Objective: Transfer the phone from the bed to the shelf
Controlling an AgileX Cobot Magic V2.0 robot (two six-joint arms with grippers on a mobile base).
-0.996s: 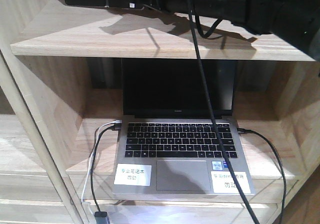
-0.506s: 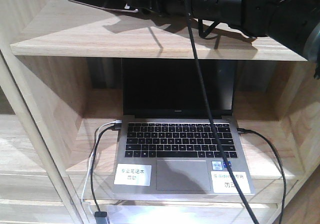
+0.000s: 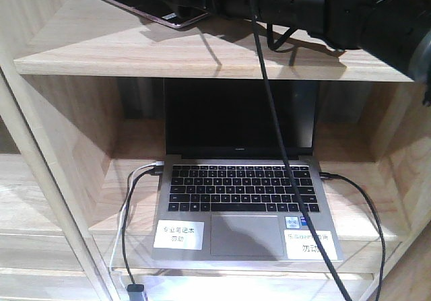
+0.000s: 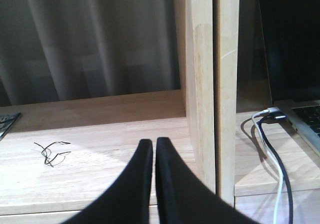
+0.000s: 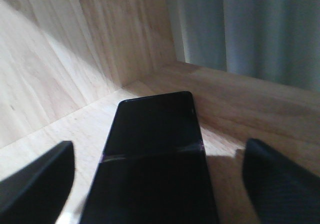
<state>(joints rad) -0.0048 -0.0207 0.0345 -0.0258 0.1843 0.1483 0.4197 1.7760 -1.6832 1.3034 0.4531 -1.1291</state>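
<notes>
in the right wrist view the right gripper (image 5: 155, 184) stands with its two black fingers (image 5: 35, 181) spread wide apart, released, one at each lower corner of the picture, and the phone (image 5: 155, 149) lies flat between them without touching either. the phone is a glossy black slab with a seam across its middle and a thin pinkish edge, resting on the pale wood of the shelf (image 5: 240, 103), its far end pointing toward the corner where the board meets the wooden side wall. in the left wrist view the left gripper (image 4: 154, 146) has its dark fingers pressed together, clenched on nothing, above a lower pale board where a small tangle of thin wire (image 4: 51, 151) lies; past an upright wooden post (image 4: 210, 83) white and black cables (image 4: 270, 144) run to the laptop (image 4: 295, 58). from the front view the open grey laptop (image 3: 242, 200) sits on the lower board, and above it the phone (image 3: 145, 1) lies on the top board of the shelf (image 3: 202, 52), with the black right arm (image 3: 323, 8) reaching in from the right just over it and a black cable (image 3: 269, 99) hanging down across the laptop.
</notes>
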